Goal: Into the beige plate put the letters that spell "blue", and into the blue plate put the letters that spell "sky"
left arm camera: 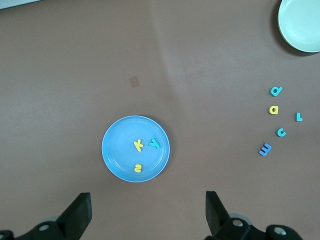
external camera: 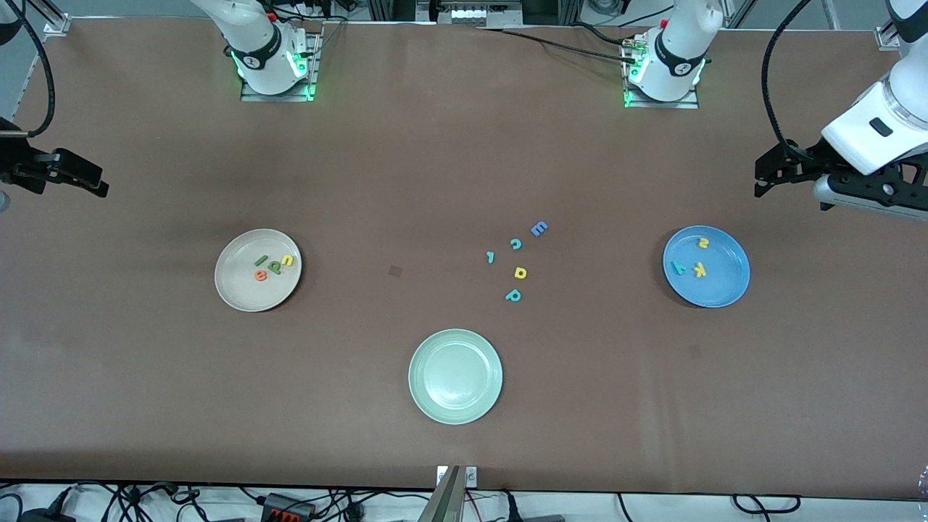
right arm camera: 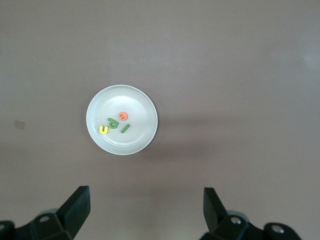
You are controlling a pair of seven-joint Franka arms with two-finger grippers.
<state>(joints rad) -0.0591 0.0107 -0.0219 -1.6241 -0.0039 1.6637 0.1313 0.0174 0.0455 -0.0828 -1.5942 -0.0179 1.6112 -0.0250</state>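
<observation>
The beige plate [external camera: 243, 290] [right arm camera: 135, 107] lies toward the right arm's end and holds the green l [external camera: 261, 259], dark green b [external camera: 275, 267], yellow u [external camera: 288, 260] and orange e [external camera: 260, 275]. The blue plate [external camera: 718, 286] [left arm camera: 117, 145] lies toward the left arm's end with the yellow s [external camera: 702, 243], teal y [external camera: 678, 267] and yellow k [external camera: 699, 270] in it. My right gripper [external camera: 98, 181] [right arm camera: 145, 192] hangs open and empty over the table's end, high above the beige plate's side. My left gripper [external camera: 760, 177] [left arm camera: 147, 197] hangs open and empty beside the blue plate.
A pale green plate [external camera: 455, 375] [left arm camera: 300, 25] sits empty near the front camera. Several loose letters lie between the plates: blue E [external camera: 539, 229], teal c [external camera: 515, 244], yellow a [external camera: 520, 272], teal p [external camera: 513, 295].
</observation>
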